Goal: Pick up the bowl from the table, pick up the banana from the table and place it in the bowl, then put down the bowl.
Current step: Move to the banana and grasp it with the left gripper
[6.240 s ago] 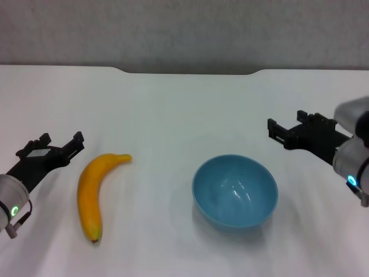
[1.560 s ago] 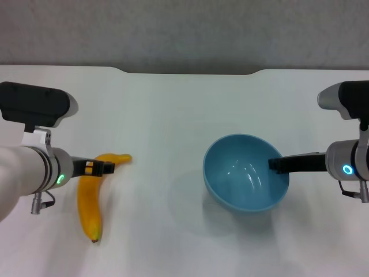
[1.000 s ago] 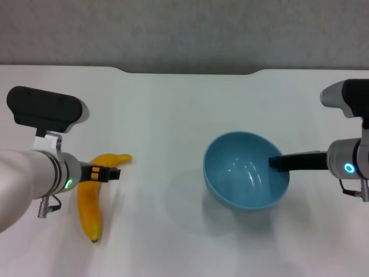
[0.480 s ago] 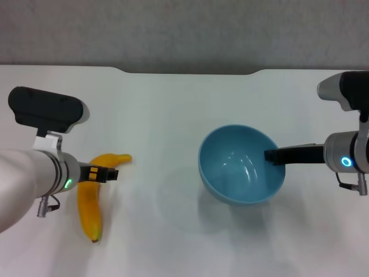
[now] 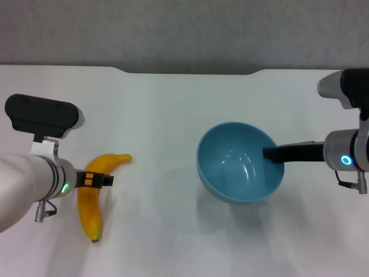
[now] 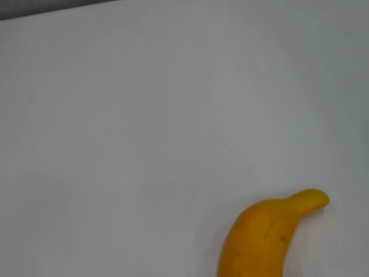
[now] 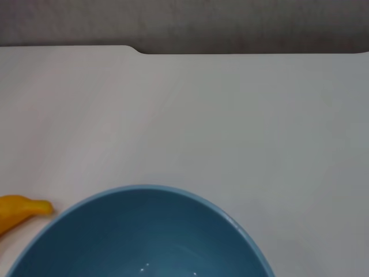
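Note:
The light-blue bowl (image 5: 236,167) hangs a little above the white table (image 5: 173,104), tilted, with its shadow under it. My right gripper (image 5: 270,154) is shut on the bowl's right rim. The bowl fills the low part of the right wrist view (image 7: 138,236). The yellow-orange banana (image 5: 89,208) lies flat on the table at the left. My left gripper (image 5: 101,180) is open, low over the banana's upper half near the stem end. The banana's stem end shows in the left wrist view (image 6: 259,236) and at the edge of the right wrist view (image 7: 14,210).
The table's far edge has a shallow notch (image 5: 187,72) with a grey wall behind. Bare white tabletop lies between the banana and the bowl.
My right gripper has lifted the bowl off the table. My left arm has come from the left edge over the banana and sunk lower. The banana has not moved.

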Available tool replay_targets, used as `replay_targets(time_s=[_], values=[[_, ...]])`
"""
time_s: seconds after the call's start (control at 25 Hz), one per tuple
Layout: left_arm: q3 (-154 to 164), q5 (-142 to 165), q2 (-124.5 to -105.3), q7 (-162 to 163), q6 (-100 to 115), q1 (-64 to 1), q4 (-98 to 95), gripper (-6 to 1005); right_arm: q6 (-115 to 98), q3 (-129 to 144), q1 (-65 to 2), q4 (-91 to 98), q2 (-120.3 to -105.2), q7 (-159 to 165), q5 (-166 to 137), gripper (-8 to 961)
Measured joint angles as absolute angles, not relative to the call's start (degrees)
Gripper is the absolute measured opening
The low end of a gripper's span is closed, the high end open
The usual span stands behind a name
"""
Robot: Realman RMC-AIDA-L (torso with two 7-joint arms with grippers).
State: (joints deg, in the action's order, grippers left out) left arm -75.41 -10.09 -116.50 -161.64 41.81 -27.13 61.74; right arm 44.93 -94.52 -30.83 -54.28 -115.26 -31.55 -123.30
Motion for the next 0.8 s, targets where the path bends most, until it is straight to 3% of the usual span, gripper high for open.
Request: replay_targets(time_s=[0.4, 0.8], values=[[-75.7, -12.1, -116.49, -161.5, 41.8, -28.3, 58.4, 878, 45.0, -94.5, -30.8, -54.4, -115.31, -31.6, -123.3, 33], [-76.1, -12.3, -116.45, -161.5, 40.9, -28.3, 57.9, 727, 44.7, -94.3, -30.6, -54.4, -115.40, -31.6, -123.3, 32]])
